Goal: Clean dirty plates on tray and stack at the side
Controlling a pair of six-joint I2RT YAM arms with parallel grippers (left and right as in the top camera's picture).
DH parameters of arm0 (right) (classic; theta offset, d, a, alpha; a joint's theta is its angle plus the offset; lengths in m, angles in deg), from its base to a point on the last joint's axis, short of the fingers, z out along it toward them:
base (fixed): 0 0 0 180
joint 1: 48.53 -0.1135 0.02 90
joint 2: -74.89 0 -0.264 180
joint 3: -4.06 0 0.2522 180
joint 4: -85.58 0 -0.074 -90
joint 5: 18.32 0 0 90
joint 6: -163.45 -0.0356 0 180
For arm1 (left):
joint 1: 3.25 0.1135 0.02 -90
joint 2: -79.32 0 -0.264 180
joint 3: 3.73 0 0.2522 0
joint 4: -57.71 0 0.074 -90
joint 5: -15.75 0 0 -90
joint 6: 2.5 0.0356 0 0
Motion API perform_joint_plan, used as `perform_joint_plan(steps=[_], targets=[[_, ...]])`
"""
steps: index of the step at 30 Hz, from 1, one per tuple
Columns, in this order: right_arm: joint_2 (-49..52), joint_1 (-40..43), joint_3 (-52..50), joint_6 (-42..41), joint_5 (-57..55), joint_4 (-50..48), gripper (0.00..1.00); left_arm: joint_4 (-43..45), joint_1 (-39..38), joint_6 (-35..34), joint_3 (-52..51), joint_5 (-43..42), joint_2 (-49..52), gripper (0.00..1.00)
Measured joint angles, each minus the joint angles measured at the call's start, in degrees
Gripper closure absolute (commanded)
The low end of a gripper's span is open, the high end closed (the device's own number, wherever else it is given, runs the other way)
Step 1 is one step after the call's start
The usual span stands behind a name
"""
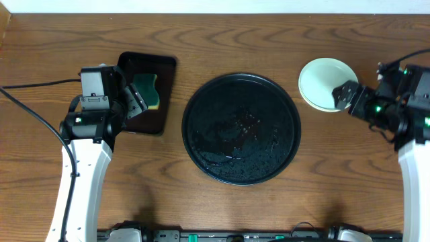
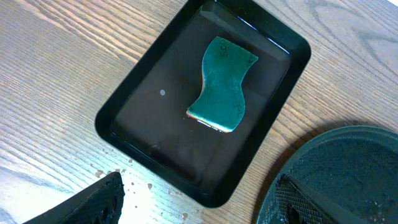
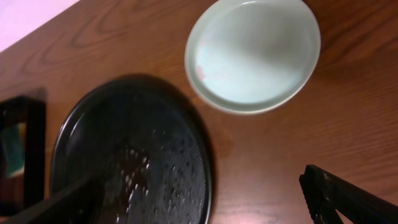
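Overhead check. The round tray (image 1: 190, 107) sits mid-table (image 1: 222, 40). Its black floor is wet, with a sheen and a scatter of small specks near centre. The right wrist view shows the same wet specks on the round tray (image 3: 186, 143).

The plates (image 1: 321, 81) are at 2 o'clock from the round tray, off its rim and directly on the wood. The top one is pale mint. In the right wrist view the plates (image 3: 255, 50) show a faint reddish smear inside the 9 o'clock edge and a second rim just under the lower edge. It's a stack, but I can't tell how many.

The right gripper (image 1: 349, 94) overlaps the stack's 4 o'clock rim from above. On its own camera the right gripper (image 3: 205, 205) has its jaws spread wide with nothing between them. Both fingers (image 3: 348, 199) sit low in frame, apart from the plates. Whether it touches the rim I can't tell.

The rectangular tray (image 1: 164, 67) lies at 9 to 10 o'clock from the round tray, close beside it but not touching. A green wavy sponge (image 1: 146, 91) lies flat in its 12 o'clock half.

The left gripper (image 1: 134, 101) hangs over the rectangular tray's 8 o'clock side. On the wrist camera the left gripper (image 2: 199, 205) is open and holds nothing, and the sponge (image 2: 222, 84) lies well ahead of it. Small droplets (image 2: 118, 168) dot the wood by that tray's near corner.
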Motion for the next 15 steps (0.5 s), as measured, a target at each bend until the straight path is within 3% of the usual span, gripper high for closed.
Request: perform_joint_plan(steps=[9, 15], targets=[[-18.73, -7.26, -13.29, -0.02, -0.72, -1.57, 0.01, 0.0, 0.0, 0.0, 0.0, -0.02, 0.0, 0.21], [-23.41, -9.25, -19.96, -6.14, 0.46, -0.5, 0.01, -0.02, 0.0, 0.0, 0.0, -0.02, 0.0, 0.21]])
